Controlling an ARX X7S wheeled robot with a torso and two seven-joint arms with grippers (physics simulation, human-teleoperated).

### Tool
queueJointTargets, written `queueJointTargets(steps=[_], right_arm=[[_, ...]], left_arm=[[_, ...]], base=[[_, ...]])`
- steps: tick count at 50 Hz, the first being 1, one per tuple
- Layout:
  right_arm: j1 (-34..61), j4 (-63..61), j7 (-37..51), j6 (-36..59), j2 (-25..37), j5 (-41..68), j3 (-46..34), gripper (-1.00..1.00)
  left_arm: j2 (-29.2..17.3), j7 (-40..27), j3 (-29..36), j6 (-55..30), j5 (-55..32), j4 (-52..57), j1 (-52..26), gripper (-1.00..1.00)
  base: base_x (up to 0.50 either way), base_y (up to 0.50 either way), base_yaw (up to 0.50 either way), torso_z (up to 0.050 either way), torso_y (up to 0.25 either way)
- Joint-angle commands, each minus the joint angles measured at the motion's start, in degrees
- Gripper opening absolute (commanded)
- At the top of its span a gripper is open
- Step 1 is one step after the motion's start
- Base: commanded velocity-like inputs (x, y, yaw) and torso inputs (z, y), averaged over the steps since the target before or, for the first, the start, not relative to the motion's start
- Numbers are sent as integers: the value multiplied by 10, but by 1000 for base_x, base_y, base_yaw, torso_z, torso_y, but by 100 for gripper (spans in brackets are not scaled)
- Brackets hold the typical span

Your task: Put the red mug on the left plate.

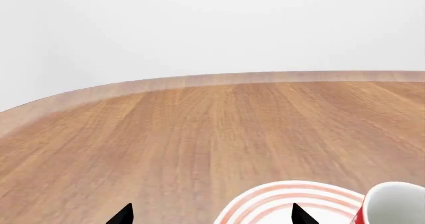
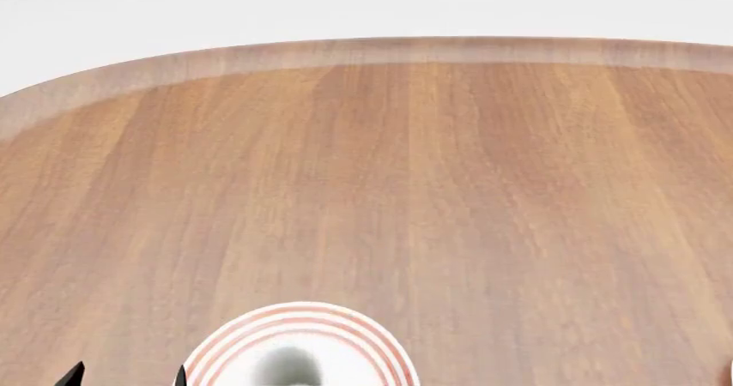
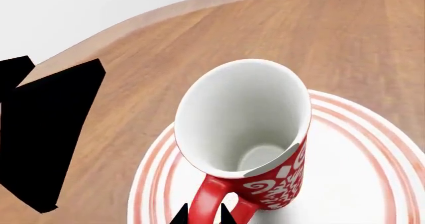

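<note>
Pinching the loop handle, the right gripper [image 3: 202,215] holds the glossy red mug [image 3: 246,134] on the ringed left plate [image 3: 371,154].

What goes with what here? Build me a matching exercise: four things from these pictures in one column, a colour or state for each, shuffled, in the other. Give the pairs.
Column one:
1. red mug
2. left plate
3. table
4. left gripper

Column two:
A. brown wood grain
B. white with thin red rings
C. open, holding nothing
D. white inside, handle between the fingertips of the right gripper

Pairs: 1-D, 2-B, 3-A, 4-C
</note>
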Motion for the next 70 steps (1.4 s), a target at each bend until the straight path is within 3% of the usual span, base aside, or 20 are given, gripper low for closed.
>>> queueJointTargets(steps=[1, 19, 20, 42, 70], right_arm=[[3, 8, -3, -5, -3, -8, 0, -100], [5, 12, -4, -3, -2, -6, -4, -100], [5, 9, -4, 2, -2, -2, -4, 100], [5, 0, 5, 1, 3, 0, -3, 100], [-22, -260, 101, 32, 88, 6, 13, 100]], left_arm=[[-1, -2, 2, 0, -1, 1, 0, 100], [-3, -3, 4, 2, -3, -1, -1, 100], [-3, -3, 4, 2, -4, -1, -1, 100], [-6, -6, 6, 2, -7, 1, -2, 100], [-29, -31, 6, -7, 3, 86, 21, 100]], base=[[0, 0, 0, 0, 0], [0, 0, 0, 0, 0], [0, 0, 0, 0, 0], [0, 0, 0, 0, 0], [0, 0, 0, 0, 0]])
